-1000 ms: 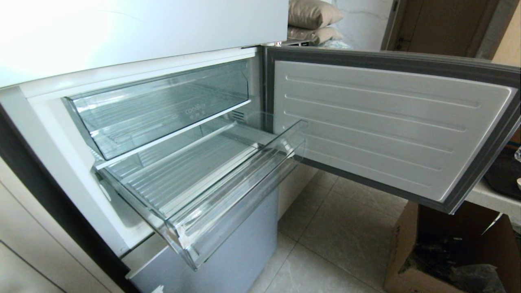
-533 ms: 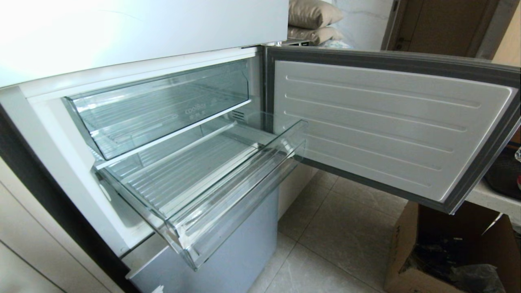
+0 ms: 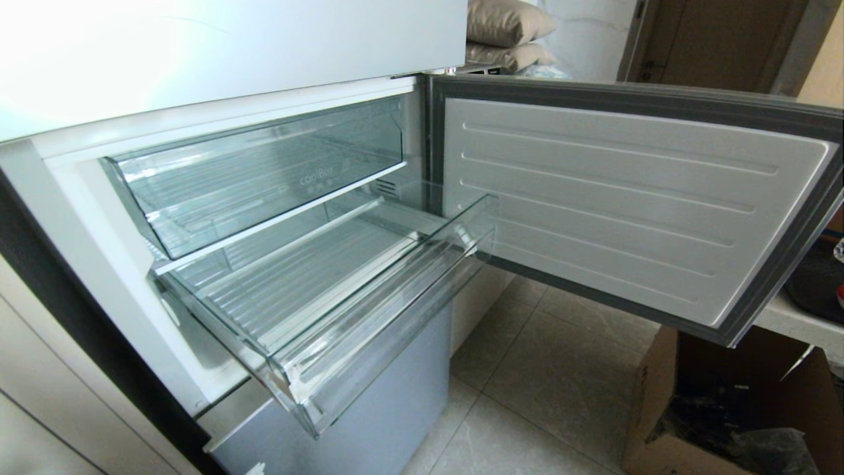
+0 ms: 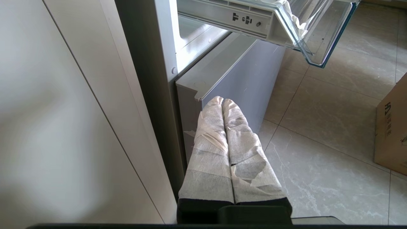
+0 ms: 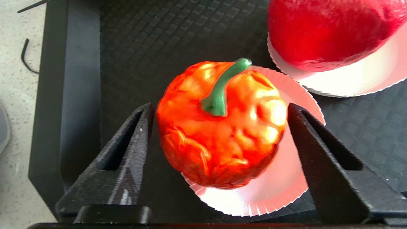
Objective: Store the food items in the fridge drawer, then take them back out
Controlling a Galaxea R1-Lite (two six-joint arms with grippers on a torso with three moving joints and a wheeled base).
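Straddling the red pepper, right tool open, stem pointing away.

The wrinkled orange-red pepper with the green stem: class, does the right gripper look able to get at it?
Probably yes: the right gripper stands open with a finger either side of the wrinkled orange-red pepper; nothing blocks it.

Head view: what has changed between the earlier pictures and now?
Almost nothing. A small red speck has come into view at the right edge, over the dark tray; what it is cannot be told. The fridge drawer stays pulled out and empty, and the door stays open.
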